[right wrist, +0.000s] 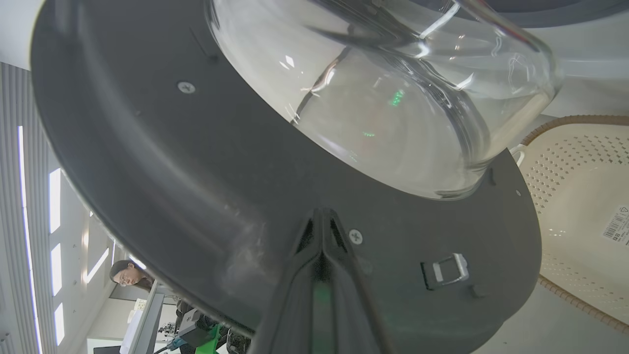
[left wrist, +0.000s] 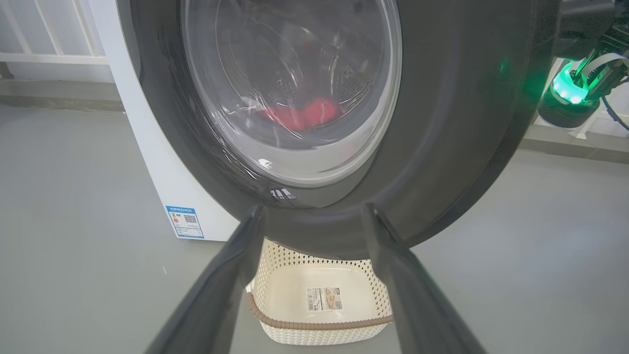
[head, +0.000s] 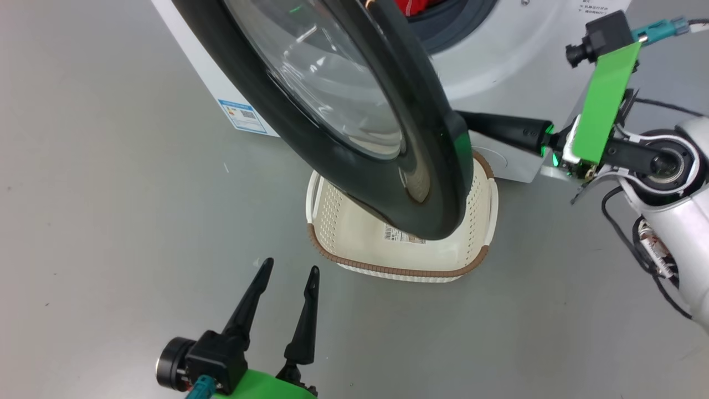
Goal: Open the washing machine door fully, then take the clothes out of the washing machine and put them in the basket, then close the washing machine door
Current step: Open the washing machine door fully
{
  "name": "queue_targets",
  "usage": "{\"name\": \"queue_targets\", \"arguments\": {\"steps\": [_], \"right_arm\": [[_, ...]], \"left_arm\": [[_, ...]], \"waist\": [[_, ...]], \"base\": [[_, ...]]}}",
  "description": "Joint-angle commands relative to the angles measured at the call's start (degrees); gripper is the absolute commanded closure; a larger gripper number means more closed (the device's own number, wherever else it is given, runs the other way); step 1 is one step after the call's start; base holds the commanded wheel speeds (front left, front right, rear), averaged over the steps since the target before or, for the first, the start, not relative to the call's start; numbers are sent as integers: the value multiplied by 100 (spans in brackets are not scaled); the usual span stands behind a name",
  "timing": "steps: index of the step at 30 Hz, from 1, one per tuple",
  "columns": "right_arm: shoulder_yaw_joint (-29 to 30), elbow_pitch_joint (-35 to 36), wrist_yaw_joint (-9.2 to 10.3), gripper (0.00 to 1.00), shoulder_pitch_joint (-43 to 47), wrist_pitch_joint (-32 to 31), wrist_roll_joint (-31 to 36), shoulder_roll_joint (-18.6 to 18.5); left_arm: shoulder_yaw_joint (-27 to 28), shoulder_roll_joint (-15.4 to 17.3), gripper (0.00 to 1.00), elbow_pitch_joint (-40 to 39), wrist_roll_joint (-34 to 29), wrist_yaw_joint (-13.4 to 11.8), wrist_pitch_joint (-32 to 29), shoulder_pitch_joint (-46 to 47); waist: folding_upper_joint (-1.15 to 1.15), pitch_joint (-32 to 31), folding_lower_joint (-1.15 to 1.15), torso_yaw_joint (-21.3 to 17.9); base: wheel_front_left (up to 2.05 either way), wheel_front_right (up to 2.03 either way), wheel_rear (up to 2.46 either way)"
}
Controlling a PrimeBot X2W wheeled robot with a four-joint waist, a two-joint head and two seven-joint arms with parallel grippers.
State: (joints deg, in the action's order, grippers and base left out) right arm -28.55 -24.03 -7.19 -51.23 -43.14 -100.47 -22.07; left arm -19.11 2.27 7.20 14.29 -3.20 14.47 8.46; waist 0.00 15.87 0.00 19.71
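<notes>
The washing machine door, with a glossy black rim and a bulging glass window, stands swung out from the white washing machine and hangs over the cream basket on the floor. Red clothes lie in the drum and show through the glass. My right gripper is shut, its tips pressed on the door's inner face beside the latch. My left gripper hangs open over the floor in front of the basket, holding nothing; its fingers frame the door rim and the basket.
Grey floor spreads to the left and front. A blue label sits low on the machine's front corner. The basket holds just a paper sticker. A person shows far off past the door's edge in the right wrist view.
</notes>
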Motion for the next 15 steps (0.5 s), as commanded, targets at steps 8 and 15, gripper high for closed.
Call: {"name": "queue_targets", "arguments": {"steps": [8, 15], "right_arm": [[31, 293, -30, 100, 440, -161, 244, 315], [122, 423, -30, 100, 763, -191, 385, 520]], "left_arm": [[196, 61, 0, -167, 5, -69, 53, -87], [265, 61, 0, -181, -21, -77, 53, -269]], "waist": [[0, -176, 0, 106], [0, -402, 0, 244]], "base": [[0, 0, 0], [0, 0, 0]]}}
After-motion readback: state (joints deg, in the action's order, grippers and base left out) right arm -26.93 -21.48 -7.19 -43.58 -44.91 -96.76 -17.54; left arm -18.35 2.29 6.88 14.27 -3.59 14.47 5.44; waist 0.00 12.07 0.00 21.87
